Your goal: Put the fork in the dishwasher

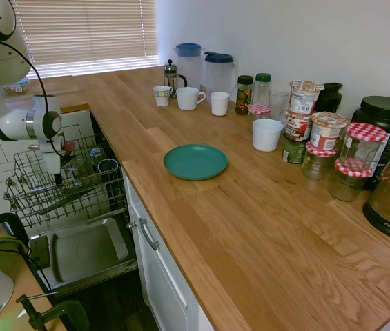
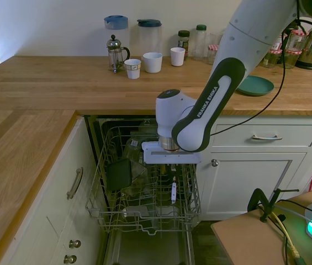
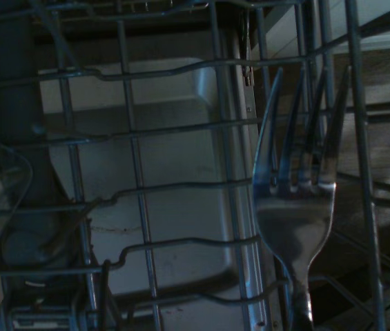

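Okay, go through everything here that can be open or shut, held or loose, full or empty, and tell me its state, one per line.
Dishwasher: door dropped open, wire rack pulled out, partly loaded.
Fork: held roughly level, tines sideways, lowered into the rack.
End effector: shut on the fork's handle.
Green plate: empty, on the counter.
White drawer: shut.
Checked-lid jars: lids on.

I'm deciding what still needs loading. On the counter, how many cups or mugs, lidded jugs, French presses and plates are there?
Cups and mugs: 4
Lidded jugs: 2
French press: 1
Green plate: 1
Total: 8
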{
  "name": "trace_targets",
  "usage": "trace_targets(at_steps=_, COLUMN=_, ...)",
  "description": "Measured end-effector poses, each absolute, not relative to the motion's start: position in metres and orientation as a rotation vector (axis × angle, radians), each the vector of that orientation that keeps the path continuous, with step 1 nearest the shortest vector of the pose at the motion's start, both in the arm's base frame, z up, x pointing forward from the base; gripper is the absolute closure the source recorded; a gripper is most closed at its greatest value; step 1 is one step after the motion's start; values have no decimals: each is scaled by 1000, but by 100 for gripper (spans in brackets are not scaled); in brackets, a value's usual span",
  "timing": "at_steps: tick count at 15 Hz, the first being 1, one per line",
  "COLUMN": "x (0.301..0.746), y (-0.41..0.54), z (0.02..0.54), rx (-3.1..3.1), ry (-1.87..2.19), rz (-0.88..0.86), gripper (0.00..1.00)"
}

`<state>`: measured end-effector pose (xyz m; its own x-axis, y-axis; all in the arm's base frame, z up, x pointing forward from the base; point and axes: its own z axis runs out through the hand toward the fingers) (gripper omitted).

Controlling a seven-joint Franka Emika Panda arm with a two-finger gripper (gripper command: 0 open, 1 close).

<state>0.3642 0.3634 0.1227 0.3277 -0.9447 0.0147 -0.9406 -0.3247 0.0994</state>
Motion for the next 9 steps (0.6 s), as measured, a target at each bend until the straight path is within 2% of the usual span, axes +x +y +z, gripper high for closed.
trace_targets(at_steps=1, x=366, y=364, z=115, rx=2483, ry=-1771, rz=-70, gripper=100)
trace_targets(at_steps=2, x=367, y=365, z=109, rx=2482, ry=-1772, rz=-69, gripper=0)
trace_targets(at_steps=9, x=371, y=365, z=88, rx=2483, ry=-1770, rz=-54, gripper=0)
